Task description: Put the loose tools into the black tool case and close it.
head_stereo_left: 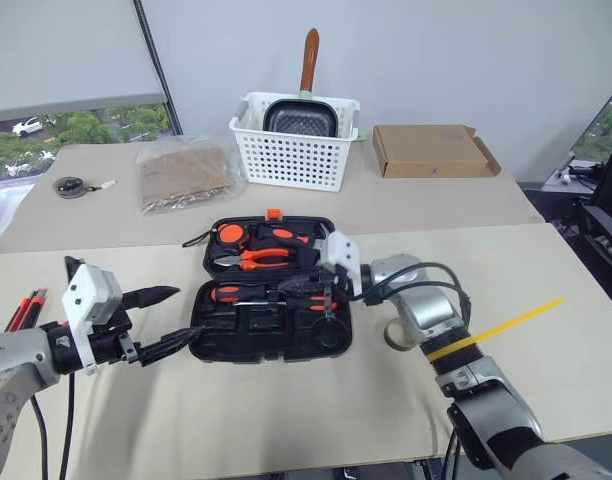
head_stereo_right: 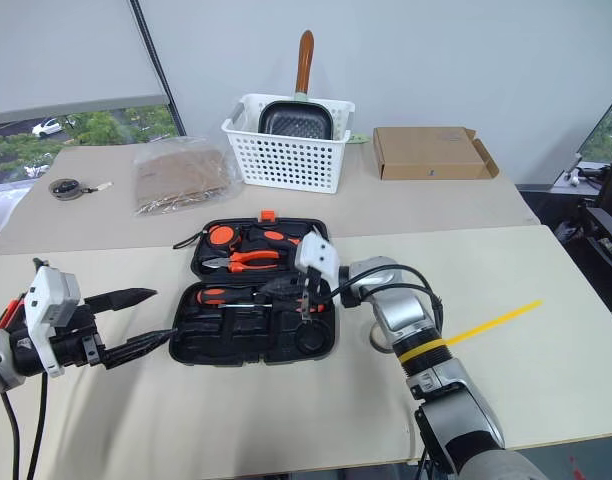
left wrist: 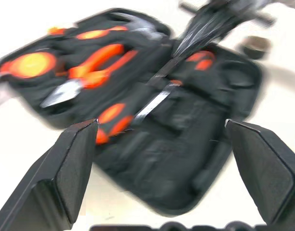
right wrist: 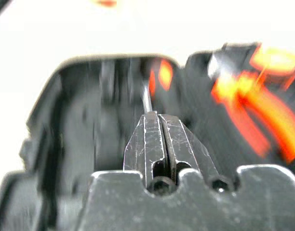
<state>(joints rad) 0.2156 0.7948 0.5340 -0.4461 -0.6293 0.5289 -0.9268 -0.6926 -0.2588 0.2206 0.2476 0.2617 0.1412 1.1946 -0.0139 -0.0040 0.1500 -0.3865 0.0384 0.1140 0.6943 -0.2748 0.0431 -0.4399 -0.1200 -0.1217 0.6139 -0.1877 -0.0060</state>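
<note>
The black tool case (head_stereo_left: 271,290) lies open and flat near the middle of the front desk (head_stereo_left: 546,380), its orange latch toward the far edge. In its far half sit orange-handled pliers (head_stereo_left: 251,260) and a round orange tape measure (head_stereo_left: 230,234); in the near half a screwdriver with an orange-black handle (head_stereo_left: 241,293) lies along the hinge side. The right gripper (head_stereo_left: 291,288) reaches in from the case's right side, pointing across it, and its fingers (right wrist: 159,144) are pressed tight together over the near half; a thin metal shaft pokes out from their tips, though whether they pinch it or it merely lies behind them is hard to tell. The left gripper (head_stereo_left: 176,318) hovers at the case's left side with its fingers (left wrist: 73,168) spread wide and holding nothing, the lower fingertip just at the case's near-left corner, the upper one a little short of it. Near the desk's left edge an orange-black utility knife (head_stereo_left: 24,308) lies beside the left arm. A small grey tape roll (head_stereo_left: 396,335) sits just right of the case, tucked under the right arm. On the back desk stand a white lattice basket (head_stereo_left: 294,150) with a pan, a cardboard box (head_stereo_left: 431,150), a clear bag (head_stereo_left: 184,175) and a dark disc with a cord (head_stereo_left: 74,186).
</note>
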